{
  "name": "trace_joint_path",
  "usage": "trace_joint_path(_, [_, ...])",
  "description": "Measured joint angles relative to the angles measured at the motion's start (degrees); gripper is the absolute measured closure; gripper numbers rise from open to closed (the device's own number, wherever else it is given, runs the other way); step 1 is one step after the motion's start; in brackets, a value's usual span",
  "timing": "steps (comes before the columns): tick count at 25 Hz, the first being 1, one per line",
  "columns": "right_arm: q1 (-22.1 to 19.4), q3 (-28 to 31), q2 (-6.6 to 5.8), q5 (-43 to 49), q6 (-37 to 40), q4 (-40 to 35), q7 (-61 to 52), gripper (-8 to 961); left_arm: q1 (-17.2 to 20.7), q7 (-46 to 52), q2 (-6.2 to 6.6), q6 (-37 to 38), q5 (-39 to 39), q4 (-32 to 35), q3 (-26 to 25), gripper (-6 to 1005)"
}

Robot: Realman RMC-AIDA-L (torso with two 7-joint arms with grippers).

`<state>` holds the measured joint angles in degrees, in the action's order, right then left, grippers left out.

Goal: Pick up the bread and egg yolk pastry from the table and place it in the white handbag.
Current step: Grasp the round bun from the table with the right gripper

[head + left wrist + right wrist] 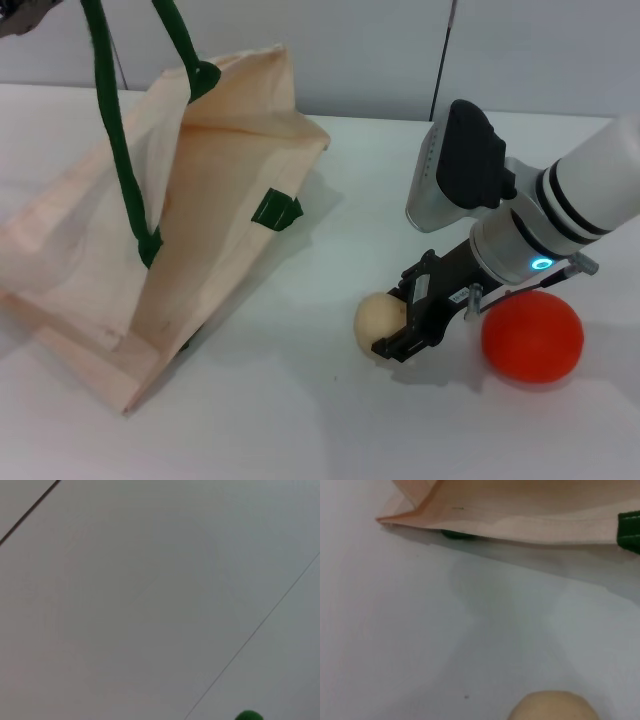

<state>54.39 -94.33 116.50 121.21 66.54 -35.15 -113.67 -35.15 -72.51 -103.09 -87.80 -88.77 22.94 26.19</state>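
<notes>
The egg yolk pastry [376, 322], a pale beige ball, rests on the white table right of the white handbag [190, 200]; it also shows at the edge of the right wrist view as the pastry [553, 706]. My right gripper [400, 318] is down at the pastry's right side, open, with its black fingers [421, 282] reaching along both sides of the ball. The handbag lies slumped with its mouth held open, and its green handles [118, 140] are pulled upward out of frame. My left gripper [15, 15] barely shows at the top left corner. The bread is out of view.
A larger orange-red ball [532, 336] sits just right of my right gripper, close to the wrist. A green tab [276, 210] marks the bag's side. The bag's edge [510, 525] lies ahead of the pastry. A bit of green handle [248, 715] shows in the left wrist view.
</notes>
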Motion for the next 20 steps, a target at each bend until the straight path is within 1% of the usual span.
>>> trace_joint_path(9, [-0.28, 0.26, -0.11, -0.18, 0.92, -0.7, 0.83, 254, 0.0, 0.3, 0.06, -0.08, 0.44, 0.0, 0.12, 886])
trace_joint_path(12, [-1.18, 0.86, -0.34, -1.5, 1.67, -2.66, 1.31, 266, -0.26, 0.35, 0.08, -0.43, 0.5, -0.01, 0.56, 886])
trace_joint_path(15, [-2.12, 2.36, -0.59, -3.48, 4.44, -5.13, 3.33, 272, -0.77, 0.44, 0.09, -1.28, 0.6, -0.07, 0.85, 886])
trace_joint_path(18, [-3.5, 4.36, -0.53, -3.71, 7.14, -8.58, 4.73, 276, -1.77, 0.58, -0.06, -2.55, 1.29, -0.31, 0.87, 886])
trace_joint_path(20, [-4.32, 4.65, -0.4, -3.79, 8.04, -10.8, 5.03, 278, -2.97, 0.64, -0.18, -3.65, 2.07, -0.82, 0.91, 886])
